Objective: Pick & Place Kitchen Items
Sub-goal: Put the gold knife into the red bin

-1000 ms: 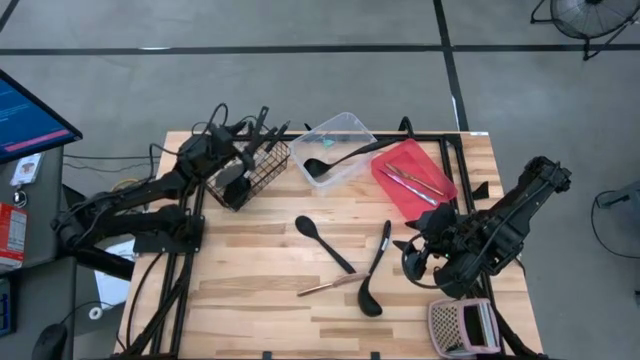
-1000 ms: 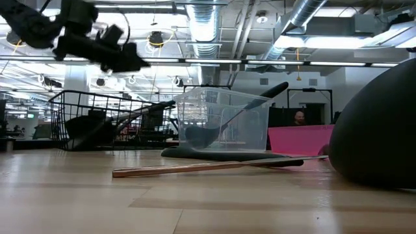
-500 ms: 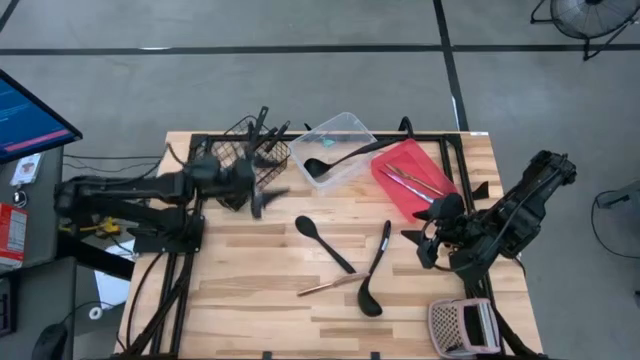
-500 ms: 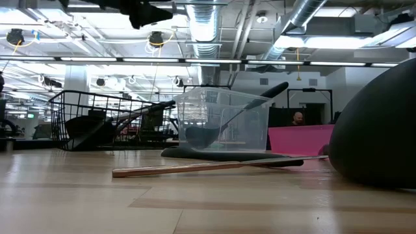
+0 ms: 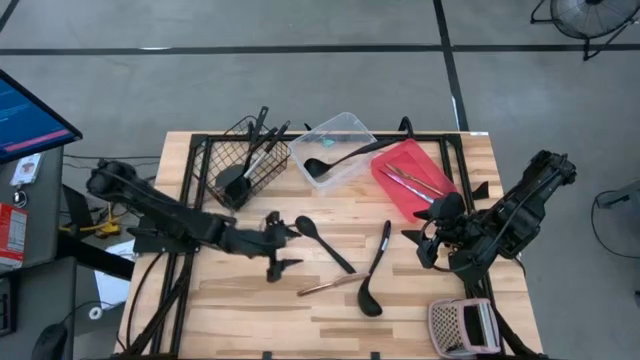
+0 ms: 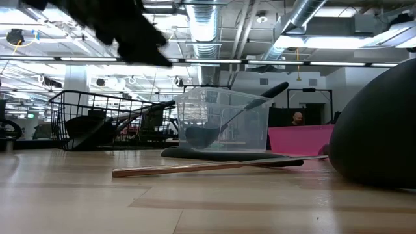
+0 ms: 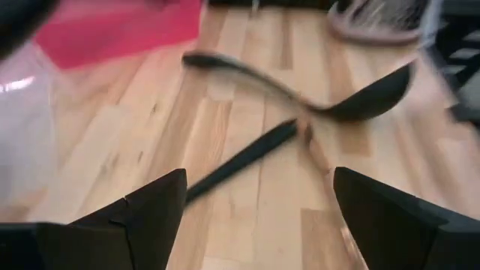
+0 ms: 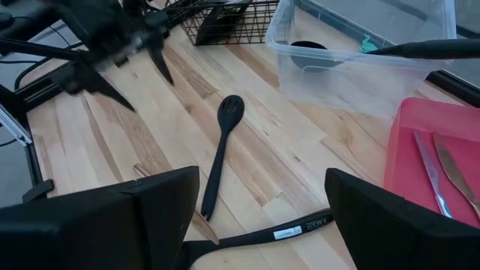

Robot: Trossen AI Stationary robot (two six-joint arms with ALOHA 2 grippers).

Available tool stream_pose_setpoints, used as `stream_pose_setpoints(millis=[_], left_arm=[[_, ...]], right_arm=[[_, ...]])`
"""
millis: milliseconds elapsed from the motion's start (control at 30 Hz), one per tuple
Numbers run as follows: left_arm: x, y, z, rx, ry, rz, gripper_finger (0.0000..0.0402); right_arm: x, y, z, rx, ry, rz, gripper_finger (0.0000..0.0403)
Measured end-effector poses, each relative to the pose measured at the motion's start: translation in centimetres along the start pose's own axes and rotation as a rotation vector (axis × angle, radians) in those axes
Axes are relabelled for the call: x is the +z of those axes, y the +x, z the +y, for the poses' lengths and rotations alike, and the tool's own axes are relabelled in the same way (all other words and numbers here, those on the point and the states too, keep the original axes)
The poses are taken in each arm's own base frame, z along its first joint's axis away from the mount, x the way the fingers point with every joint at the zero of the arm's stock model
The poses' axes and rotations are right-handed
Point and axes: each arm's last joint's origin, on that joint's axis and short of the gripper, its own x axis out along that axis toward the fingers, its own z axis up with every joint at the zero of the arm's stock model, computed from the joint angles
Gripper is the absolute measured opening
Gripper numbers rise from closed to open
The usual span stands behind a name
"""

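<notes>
Black plastic spoon (image 5: 323, 241) lies flat on the table (image 5: 250, 320), its handle ending just short of the copper-coloured stick (image 5: 328, 285). The left claw (image 5: 281, 245), spread and empty, hovers beside it; a careless descent could catch both. The right claw (image 5: 423, 249) waits, released.

Count, high view, clock directions taken from the middle of the surface (image 5: 240, 300).

Loose on the surface: 3 utensils. 1 black spoon (image 5: 324, 242) at centre, 1 black ladle (image 5: 373, 270) at 4 o'clock, 1 thin wood-coloured piece (image 5: 327, 285) at 6 o'clock.

Containers: 3. 1 wire basket (image 5: 250, 170) at 10 o'clock, several black utensils inside, exact number cannot be told. 1 clear tub (image 5: 335, 150) at 12 o'clock, 1 ladle (image 5: 345, 158) in it. 1 red tray (image 5: 413, 178) at 2 o'clock, 2 thin metal pieces (image 5: 415, 182) in it.

Perforated box (image 5: 460, 326): 1, at 5 o'clock.
</notes>
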Motion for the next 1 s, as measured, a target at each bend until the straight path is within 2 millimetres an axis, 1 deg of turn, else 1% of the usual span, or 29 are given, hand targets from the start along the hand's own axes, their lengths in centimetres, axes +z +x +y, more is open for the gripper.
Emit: stream_pose_setpoints(millis=[67,167,333,433,667,733,867,1000], left_arm=[[-0.9,1.2,-0.4,0.02,-0.008,0.023,0.0321],[-1.9,2.8,-1.3,0.01,-0.011,0.013,0.0321],[-2.7,4.5,-3.7,-0.065,-0.042,-0.092,0.0321],[-2.6,5.4,-5.1,-0.045,-0.036,-0.109,0.0321],[-1.7,8.6,-7.5,-0.063,0.027,-0.114,0.0321],[-1.7,9.5,-7.7,-0.04,0.016,-0.115,0.0321],[-2.5,10.9,-7.8,0.019,-0.043,-0.1,0.0321],[-3.5,11.8,-8.0,0.031,-0.045,-0.075,0.0321]], right_arm=[[0.0,0.0,0.0,0.0,0.0,0.0,0.0286],[0.0,0.0,0.0,-0.001,0.001,0.0,0.0286],[0.0,0.0,-0.1,-0.005,-0.002,0.001,0.0286],[0.0,0.0,-0.1,-0.006,-0.004,0.0,0.0286],[0.0,0.0,-0.1,-0.013,-0.01,-0.026,0.0286],[0.1,0.0,-0.1,-0.013,-0.026,-0.026,0.0286],[0.0,0.0,0.0,-0.01,-0.029,-0.023,0.0286],[-0.1,-0.2,0.1,0.003,-0.032,-0.016,0.0286]])
